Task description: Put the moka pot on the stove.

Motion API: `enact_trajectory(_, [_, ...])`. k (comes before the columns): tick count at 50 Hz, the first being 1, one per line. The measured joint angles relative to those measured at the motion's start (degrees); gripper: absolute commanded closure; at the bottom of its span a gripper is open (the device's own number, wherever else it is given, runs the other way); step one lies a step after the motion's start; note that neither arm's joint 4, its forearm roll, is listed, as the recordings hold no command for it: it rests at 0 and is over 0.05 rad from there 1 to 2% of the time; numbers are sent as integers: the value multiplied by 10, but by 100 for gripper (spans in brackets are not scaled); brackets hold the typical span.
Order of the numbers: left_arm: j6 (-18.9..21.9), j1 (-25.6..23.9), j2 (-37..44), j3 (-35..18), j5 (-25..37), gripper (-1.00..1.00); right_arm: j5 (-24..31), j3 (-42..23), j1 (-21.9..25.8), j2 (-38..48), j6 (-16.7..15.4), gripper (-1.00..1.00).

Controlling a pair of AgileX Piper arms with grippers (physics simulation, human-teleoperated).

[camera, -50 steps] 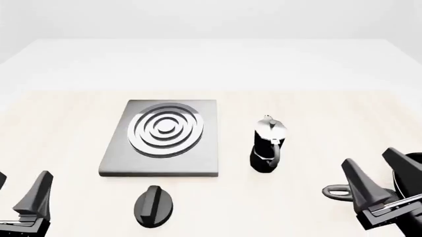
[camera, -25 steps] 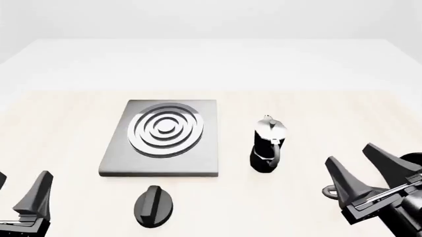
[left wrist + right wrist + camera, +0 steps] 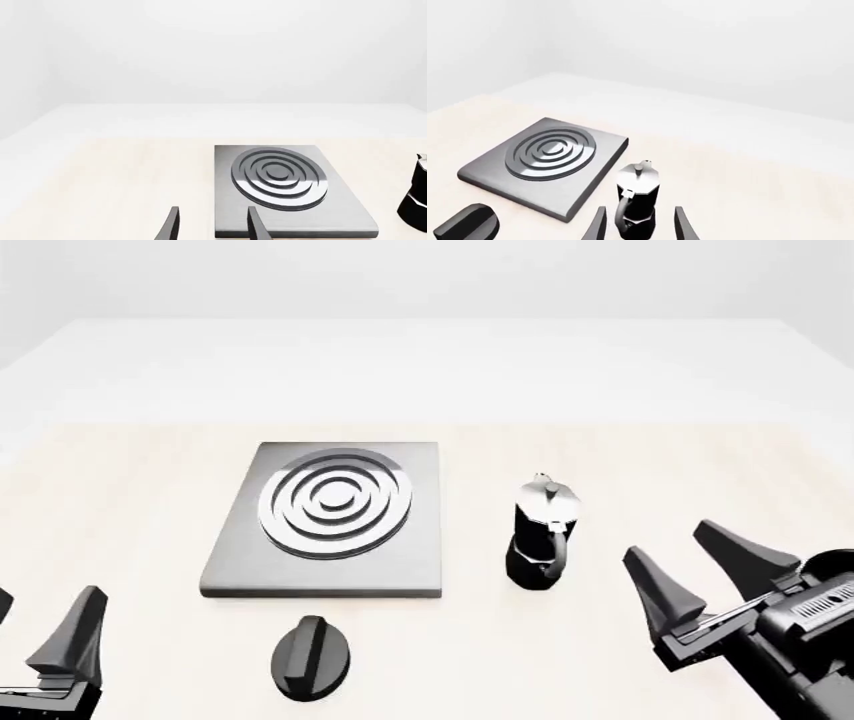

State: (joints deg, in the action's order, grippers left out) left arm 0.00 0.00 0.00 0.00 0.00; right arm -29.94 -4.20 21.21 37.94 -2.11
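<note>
Nearest the camera in the front view, the left tool (image 3: 47,635) sits low at the left corner of the tabletop (image 3: 134,490), its fingers spread wide with nothing between them. At the opposite corner the right tool (image 3: 687,575) leans in from the right, also wide and empty, its tips pointing toward the moka pot (image 3: 539,534) but apart from it. In the right wrist view the pot (image 3: 637,197) stands just ahead of the two fingertips (image 3: 599,222), centred on the gap between them, its curved handle facing the camera.

Between the tools, near the front edge, lies a small black oval knob (image 3: 311,655).

Farther back, the moka pot stands upright on the tabletop, black body under a silver lid, just right of the stove (image 3: 327,520) and not touching it. The stove is a flat grey slab with concentric rings, its top bare; the left wrist view shows it (image 3: 280,187) ahead of the left fingers (image 3: 253,225).
</note>
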Motion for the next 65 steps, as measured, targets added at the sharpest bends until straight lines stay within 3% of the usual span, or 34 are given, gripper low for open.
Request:
enact_trajectory(35, [0, 0, 0, 0, 0, -100, -170, -5, 8, 212, 11, -100])
enact_trajectory(65, [0, 0, 0, 0, 0, -100, -267, -12, 14, 346, 28, -100])
